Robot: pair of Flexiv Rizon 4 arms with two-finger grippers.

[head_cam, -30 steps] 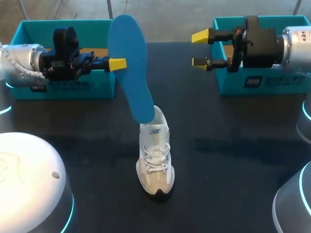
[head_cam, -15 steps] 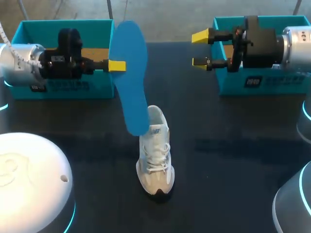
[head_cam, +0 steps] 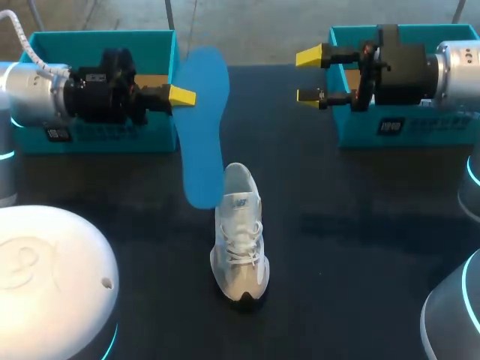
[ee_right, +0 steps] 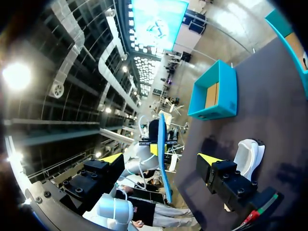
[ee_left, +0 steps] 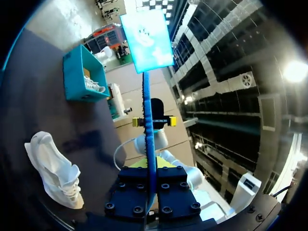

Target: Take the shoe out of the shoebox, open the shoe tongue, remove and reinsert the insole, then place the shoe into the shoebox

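- Head view showed the left jaws clenched on the blue insole (head_cam: pixel 201 127). They pinched one long edge in its upper half, just in front of the left shoebox (head_cam: pixel 112 141).
- The insole hung down from that pinch, its lower end just beside the heel opening of the white shoe (head_cam: pixel 240 232). Whether it touched the collar could not be told.
- The shoe stood upright on the dark surface (head_cam: pixel 345 247), between the two arms and outside both boxes.
- Left wrist view had the insole (ee_left: pixel 148 120) edge-on, running straight out between the jaws, with the shoe (ee_left: pixel 52 166) off to one side.
- The right jaws were released, spread wide and empty beside the right shoebox (head_cam: pixel 405 127), well apart from the shoe.
- The insole looked light, thin and bendy, so an edge pinch would probably let it flex when pushed in.
- The shoe looked light and soft-sided and likely to slide, so it would be best steadied at the heel collar.
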